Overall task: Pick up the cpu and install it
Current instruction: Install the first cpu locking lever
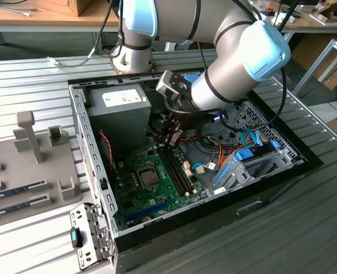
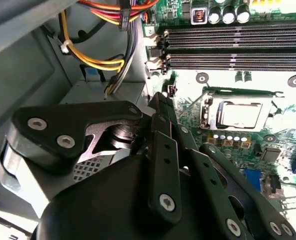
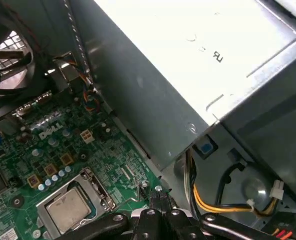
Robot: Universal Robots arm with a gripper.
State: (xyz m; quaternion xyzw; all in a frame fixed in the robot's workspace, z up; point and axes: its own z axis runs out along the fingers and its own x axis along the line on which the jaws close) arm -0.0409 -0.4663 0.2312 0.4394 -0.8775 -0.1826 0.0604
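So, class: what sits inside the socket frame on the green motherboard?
Inside the socket frame lies the cpu, its silver-grey top showing in both wrist views. Whatever is beneath the chip is covered. The gripper is beside the socket, holding nothing.

Cpu (image 2: 239, 114) (image 3: 69, 209) (image 1: 149, 178): small square chip, silver-grey top, lying flat in motherboard socket frame, uncovered

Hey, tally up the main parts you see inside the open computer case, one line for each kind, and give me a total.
cpu: 1
power supply: 1
green circuit board: 1
fan: 1
Total: 4
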